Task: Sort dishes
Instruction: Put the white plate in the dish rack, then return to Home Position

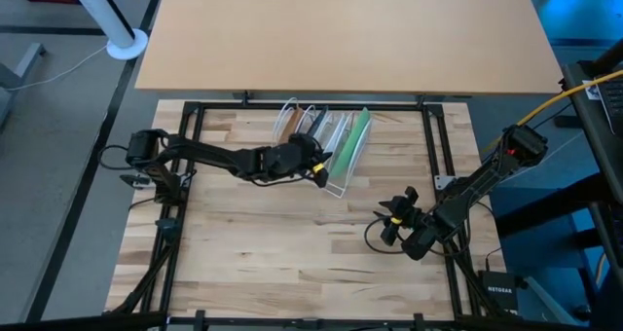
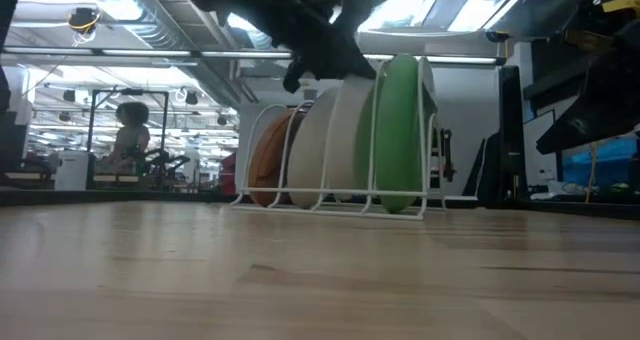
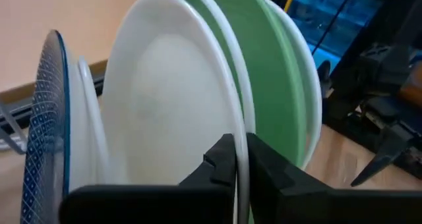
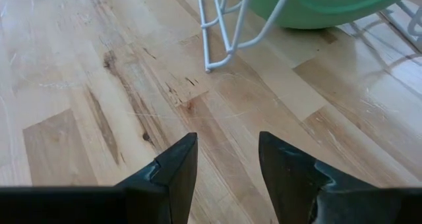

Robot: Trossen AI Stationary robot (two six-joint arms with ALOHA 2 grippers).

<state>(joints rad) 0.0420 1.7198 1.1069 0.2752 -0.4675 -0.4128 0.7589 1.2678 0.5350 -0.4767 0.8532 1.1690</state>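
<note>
A white wire rack (image 1: 339, 183) stands at the table's far middle with the dishes upright in its slots. The green plate (image 3: 264, 66) is at one end. The white plate (image 3: 171, 99) comes after it, then the blue speckled dish (image 3: 41, 132). The brown plate (image 2: 268, 160) is at the other end. My left gripper (image 1: 318, 165) is at the top of the rack, shut on the white plate. My right gripper (image 1: 392, 217) is open and empty, low over the bare table to the rack's right and nearer the front, also in its wrist view (image 4: 227, 148). My left gripper pinches the white plate's rim (image 3: 239, 128) between its two fingers, one finger on each face. It comes at the upper edge from above, slanting in from the table's left. The plate stands upright in its slot between the blue dish and the green plate.
The rack's wire end (image 4: 217, 33) and the green plate's lower edge (image 4: 316, 6) lie just ahead of my right gripper. Bare wood lies in front of the rack (image 2: 320, 270). A black frame (image 1: 443, 156) borders the table. A person (image 2: 128, 135) is in the room behind.
</note>
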